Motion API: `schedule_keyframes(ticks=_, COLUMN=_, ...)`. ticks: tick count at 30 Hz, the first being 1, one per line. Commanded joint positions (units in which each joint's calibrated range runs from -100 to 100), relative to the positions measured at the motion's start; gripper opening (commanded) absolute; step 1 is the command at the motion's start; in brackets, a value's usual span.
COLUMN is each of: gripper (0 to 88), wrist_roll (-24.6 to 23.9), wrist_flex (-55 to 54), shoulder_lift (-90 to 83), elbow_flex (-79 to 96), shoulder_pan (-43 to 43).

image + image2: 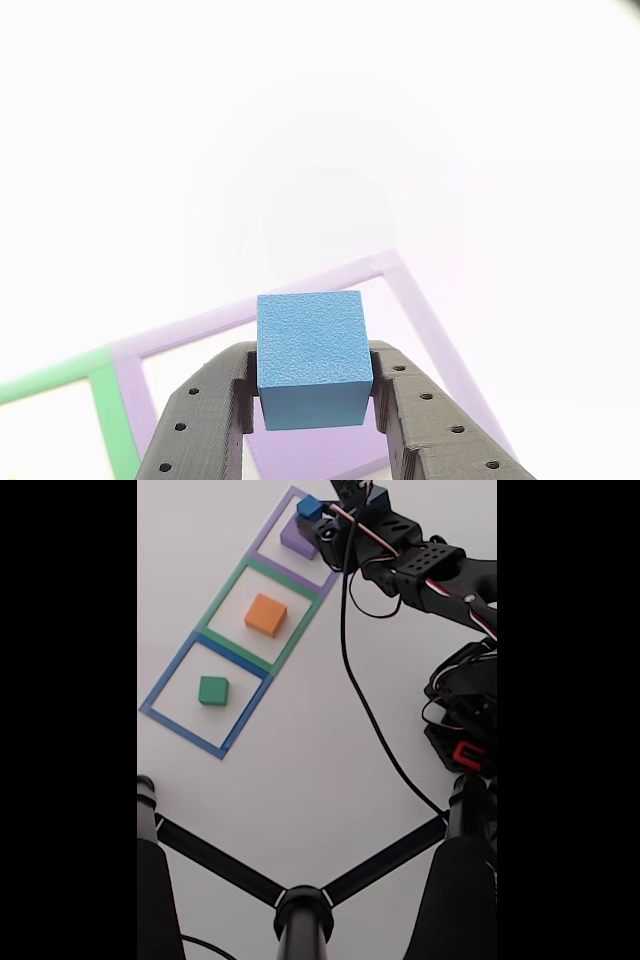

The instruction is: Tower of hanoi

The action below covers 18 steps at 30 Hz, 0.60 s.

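The blue cube sits between my gripper's dark fingers, which are shut on its sides, above the flat purple block. In the fixed view the blue cube hangs over the purple block inside the purple taped square at the top; whether it touches the block I cannot tell. My gripper reaches in from the right. The orange block lies in the green taped square, and the green cube in the blue taped square.
The arm and its black cable cross the right side of the white table. A black tripod-like stand fills the lower part of the fixed view. Purple tape and green tape frame the squares.
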Motion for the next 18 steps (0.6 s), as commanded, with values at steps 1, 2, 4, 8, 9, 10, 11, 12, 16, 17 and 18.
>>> schedule_keyframes(ticks=1, gripper=5.1, wrist_roll=0.0, wrist_flex=-8.9, shoulder_lift=4.8, elbow_flex=-0.6, shoulder_pan=0.9)
schedule_keyframes(ticks=2, gripper=5.1, wrist_roll=0.0, wrist_flex=-10.8, shoulder_lift=6.4, elbow_flex=-0.5, shoulder_pan=1.0)
schedule_keyframes(ticks=4, gripper=5.2, wrist_roll=0.0, wrist_flex=-14.0, shoulder_lift=9.3, elbow_flex=-0.5, shoulder_pan=1.3)
schedule_keyframes(ticks=8, gripper=5.2, wrist_roll=0.0, wrist_flex=-18.4, shoulder_lift=13.4, elbow_flex=-0.2, shoulder_pan=1.9)
schedule_keyframes(ticks=9, gripper=5.2, wrist_roll=0.0, wrist_flex=-19.2, shoulder_lift=14.1, elbow_flex=-0.1, shoulder_pan=2.0)
schedule_keyframes(ticks=10, gripper=5.2, wrist_roll=0.0, wrist_flex=-19.8, shoulder_lift=14.6, elbow_flex=0.2, shoulder_pan=2.0)
schedule_keyframes(ticks=11, gripper=5.2, wrist_roll=0.0, wrist_flex=-20.5, shoulder_lift=15.2, elbow_flex=0.2, shoulder_pan=2.0)
schedule_keyframes(ticks=12, gripper=5.3, wrist_roll=0.0, wrist_flex=-20.9, shoulder_lift=15.7, elbow_flex=0.4, shoulder_pan=2.0)
schedule_keyframes(ticks=16, gripper=5.3, wrist_roll=0.0, wrist_flex=-24.5, shoulder_lift=18.7, elbow_flex=0.8, shoulder_pan=2.1)
schedule_keyframes(ticks=17, gripper=5.4, wrist_roll=0.0, wrist_flex=-25.4, shoulder_lift=19.4, elbow_flex=0.8, shoulder_pan=2.1)
schedule_keyframes(ticks=18, gripper=5.5, wrist_roll=0.0, wrist_flex=-26.0, shoulder_lift=20.0, elbow_flex=0.8, shoulder_pan=2.0)
